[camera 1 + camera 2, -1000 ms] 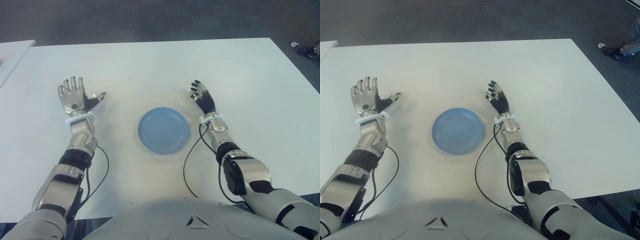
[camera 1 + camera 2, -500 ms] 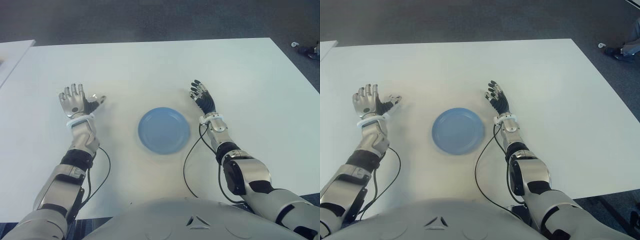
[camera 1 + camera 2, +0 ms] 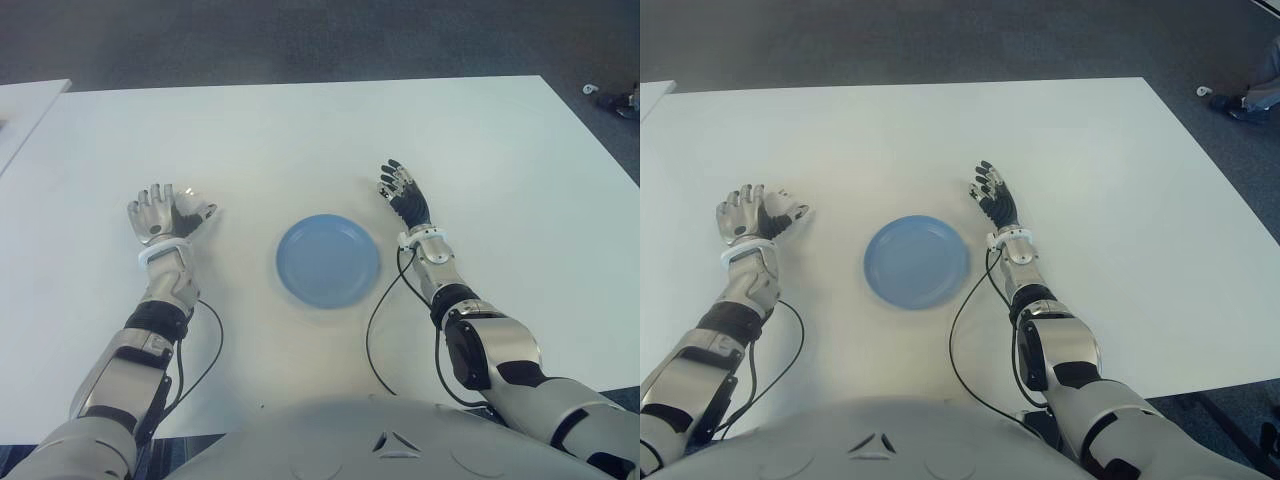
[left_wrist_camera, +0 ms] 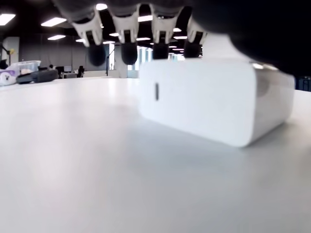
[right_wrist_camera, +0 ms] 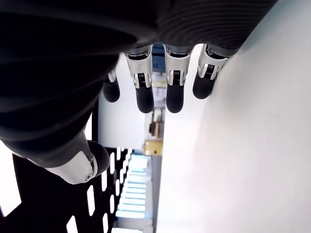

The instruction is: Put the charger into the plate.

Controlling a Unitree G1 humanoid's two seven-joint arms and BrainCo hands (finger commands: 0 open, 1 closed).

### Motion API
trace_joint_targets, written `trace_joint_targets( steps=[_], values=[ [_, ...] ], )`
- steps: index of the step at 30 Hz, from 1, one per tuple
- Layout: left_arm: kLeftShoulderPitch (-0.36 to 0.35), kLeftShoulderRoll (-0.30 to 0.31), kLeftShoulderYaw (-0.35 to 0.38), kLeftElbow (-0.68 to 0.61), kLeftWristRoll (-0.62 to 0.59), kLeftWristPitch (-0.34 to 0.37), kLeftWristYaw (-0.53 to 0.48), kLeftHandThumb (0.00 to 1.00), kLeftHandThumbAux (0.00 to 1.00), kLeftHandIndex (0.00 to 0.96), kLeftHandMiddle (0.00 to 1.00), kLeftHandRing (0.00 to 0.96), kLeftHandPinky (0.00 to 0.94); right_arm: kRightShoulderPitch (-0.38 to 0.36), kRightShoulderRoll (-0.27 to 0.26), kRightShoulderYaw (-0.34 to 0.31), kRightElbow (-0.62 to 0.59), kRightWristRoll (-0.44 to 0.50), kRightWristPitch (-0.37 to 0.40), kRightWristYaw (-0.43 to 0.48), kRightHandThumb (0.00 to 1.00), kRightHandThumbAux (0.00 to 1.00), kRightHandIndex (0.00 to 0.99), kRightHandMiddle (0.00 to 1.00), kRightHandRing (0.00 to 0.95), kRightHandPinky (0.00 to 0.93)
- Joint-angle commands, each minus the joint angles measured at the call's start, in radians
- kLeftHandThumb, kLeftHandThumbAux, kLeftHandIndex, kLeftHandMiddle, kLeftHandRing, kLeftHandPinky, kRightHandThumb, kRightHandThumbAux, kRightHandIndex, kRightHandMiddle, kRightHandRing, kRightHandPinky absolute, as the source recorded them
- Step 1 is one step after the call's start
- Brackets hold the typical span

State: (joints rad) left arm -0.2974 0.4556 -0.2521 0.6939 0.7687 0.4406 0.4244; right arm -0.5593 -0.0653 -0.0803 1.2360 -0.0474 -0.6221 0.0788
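Left hand well left of the plate, fingers spread over but not yet closed on the charger lying flat beneath them; right hand just right of the plate, spread and empty.

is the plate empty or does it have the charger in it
Empty: the blue plate is bare; the white charger lies on the table under the left hand.

white table, blue plate, white charger
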Motion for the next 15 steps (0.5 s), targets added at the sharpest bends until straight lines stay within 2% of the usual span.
trace_joint_targets(
  steps=[1,15],
  values=[
    [-0.016,-0.017,-0.012,0.044,-0.030,-0.022,-0.025,0.167,0.179,0.000,0.000,0.000,0.000,0.067,0.017,0.003,0.060,-0.006,0.073,0.019,0.139,0.662,0.016,0.145,0.114,0.058],
    [-0.043,-0.041,-0.032,0.136,-0.070,-0.050,-0.042,0.173,0.184,0.000,0.000,0.000,0.000,0.068,0.013,-0.003,0.060,-0.007,0.072,0.031,0.142,0.657,0.017,0.144,0.118,0.067]
  ],
)
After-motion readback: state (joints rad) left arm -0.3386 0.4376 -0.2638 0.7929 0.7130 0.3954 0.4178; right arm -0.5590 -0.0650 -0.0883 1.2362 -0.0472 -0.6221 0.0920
